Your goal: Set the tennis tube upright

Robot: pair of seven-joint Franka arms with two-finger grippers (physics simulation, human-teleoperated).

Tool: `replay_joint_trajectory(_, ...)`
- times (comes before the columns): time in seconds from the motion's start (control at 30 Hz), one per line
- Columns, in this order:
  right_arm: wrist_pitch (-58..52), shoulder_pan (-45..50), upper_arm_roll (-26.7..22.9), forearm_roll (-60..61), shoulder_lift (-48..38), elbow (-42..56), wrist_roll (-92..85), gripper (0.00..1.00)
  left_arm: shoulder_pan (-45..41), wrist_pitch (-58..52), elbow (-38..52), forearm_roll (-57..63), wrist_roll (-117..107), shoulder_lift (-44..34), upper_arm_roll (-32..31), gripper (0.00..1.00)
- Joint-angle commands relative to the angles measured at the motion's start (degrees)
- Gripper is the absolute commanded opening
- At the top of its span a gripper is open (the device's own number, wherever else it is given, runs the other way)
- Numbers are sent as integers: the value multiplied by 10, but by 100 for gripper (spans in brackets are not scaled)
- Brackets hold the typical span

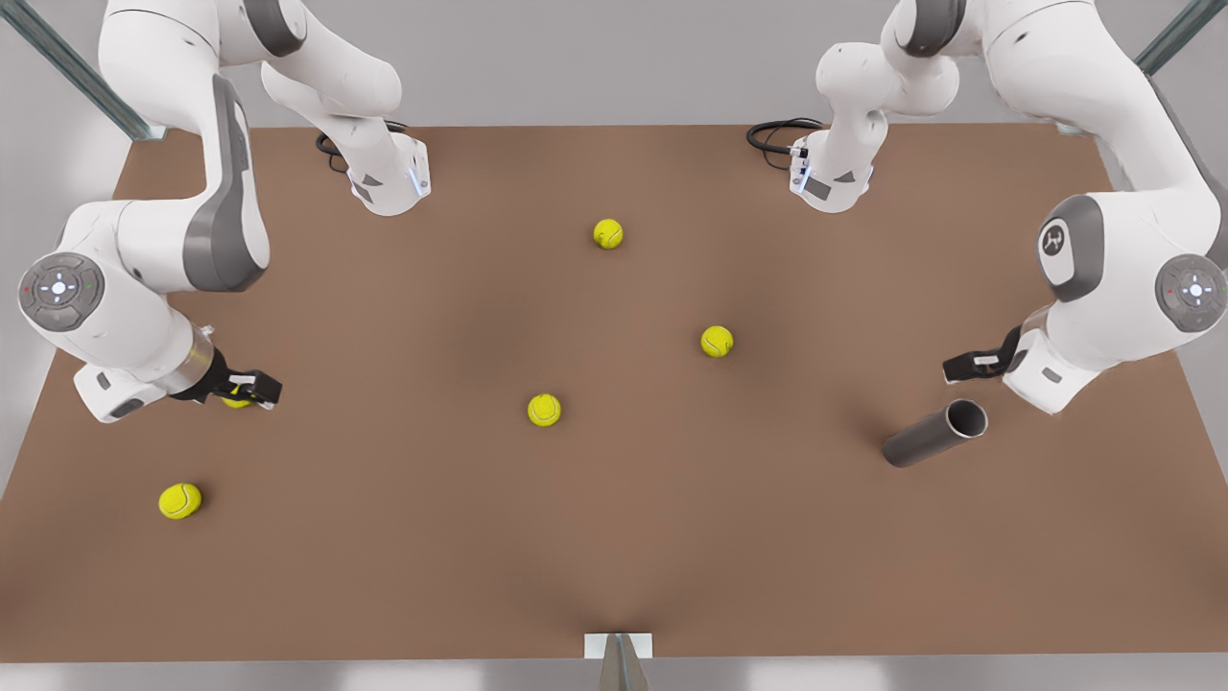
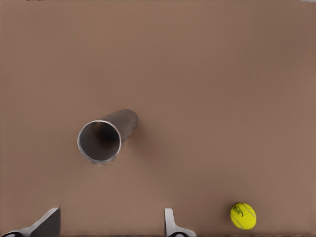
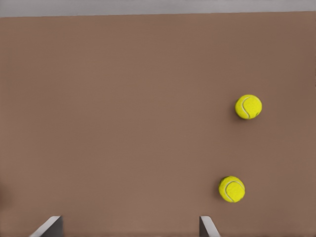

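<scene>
The tennis tube (image 1: 932,435) is a grey metallic cylinder standing upright on the brown table (image 1: 614,537), at the front view's right. Its open end faces up, and my left gripper (image 1: 974,366) hovers just above and behind it. In the left wrist view the tennis tube (image 2: 106,138) shows its hollow mouth, and my left gripper (image 2: 109,224) is open with nothing between its fingers. At the front view's left my right gripper (image 1: 245,388) is low over the table. The right wrist view shows my right gripper (image 3: 128,226) open and holding nothing.
Several yellow-green tennis balls lie scattered: one (image 1: 607,233) at the back, one (image 1: 717,341) and one (image 1: 544,410) mid-table, one (image 1: 180,500) front left, one (image 1: 235,401) partly hidden under the right gripper. Cables (image 1: 772,134) lie near the arm bases.
</scene>
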Motion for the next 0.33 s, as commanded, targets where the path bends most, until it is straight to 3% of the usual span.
replay_joint_trajectory(0.0, 0, 5, 0, 0, 0, 1, 0, 100, 0, 0, -1, 13, 0, -6, -1, 100)
replay_joint_trajectory(0.23, -2, 5, -1, 5, 2, 1, -8, 100, 0, -1, -24, 16, 1, -26, -6, 100)
replay_joint_trajectory(0.3, 29, 15, -1, -1, 37, 4, 0, 100, 1, -1, -24, 16, 1, -26, -6, 100)
